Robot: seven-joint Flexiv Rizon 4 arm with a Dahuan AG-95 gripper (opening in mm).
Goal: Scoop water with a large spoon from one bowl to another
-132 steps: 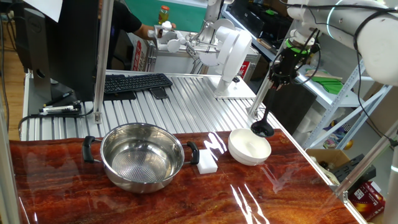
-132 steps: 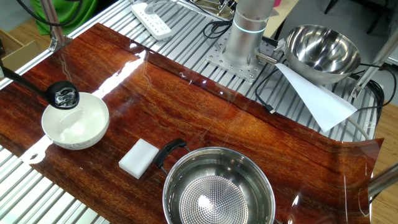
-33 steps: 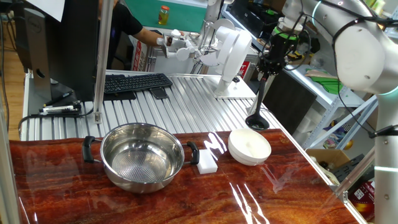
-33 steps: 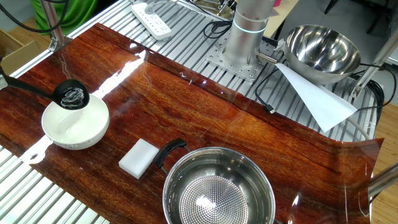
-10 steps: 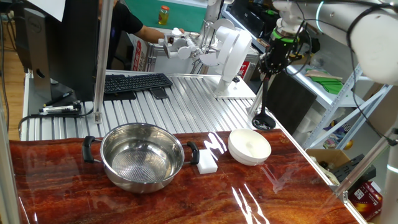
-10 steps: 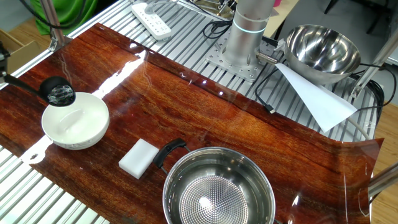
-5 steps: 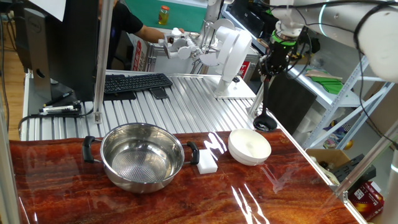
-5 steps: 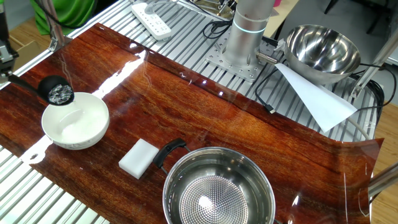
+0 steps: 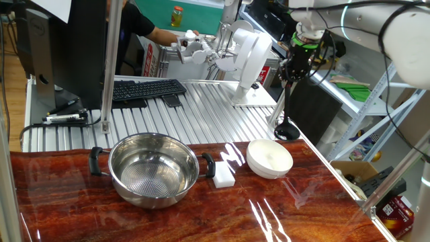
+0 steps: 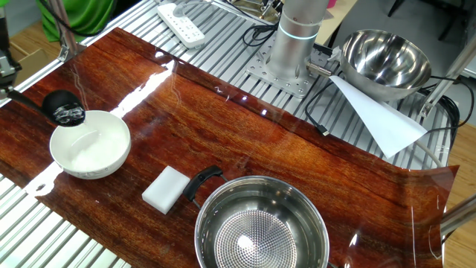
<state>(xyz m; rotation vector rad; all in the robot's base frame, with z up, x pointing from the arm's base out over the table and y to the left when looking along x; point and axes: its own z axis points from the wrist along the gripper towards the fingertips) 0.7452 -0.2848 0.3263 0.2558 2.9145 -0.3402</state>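
1. Nearest in one fixed view lay the counter [image 9: 134, 215], a glossy reddish wood-grain sheet over ribbed metal slats.
2. On it sat the steel bowl [image 9: 153, 168], wide and shiny, with two black side handles and a dotted bottom; the other fixed view showed it at the lower edge [image 10: 260, 231].
3. Just beside its right handle lay a white rectangular block [image 9: 223, 175], flat and matte.
4. Near the block stood the white bowl [image 9: 269, 158], small, round and plain, also seen in the other view [image 10: 89, 152].
5. The ladle [image 9: 286, 128] hung with its small black cup just beyond the white bowl's far rim, the cup glinting in the other view [image 10: 65, 110], its long thin handle rising steeply.
6. The hand [image 9: 293, 67] pointed steeply down, its fingers closed narrowly on the top of the ladle handle, the white arm [image 9: 376, 20] reaching in from the upper right.
7. Farther back on the slats lay a black keyboard [image 9: 144, 89]; the other view showed a second steel bowl [image 10: 387, 59] beside the arm's base [image 10: 294, 45].
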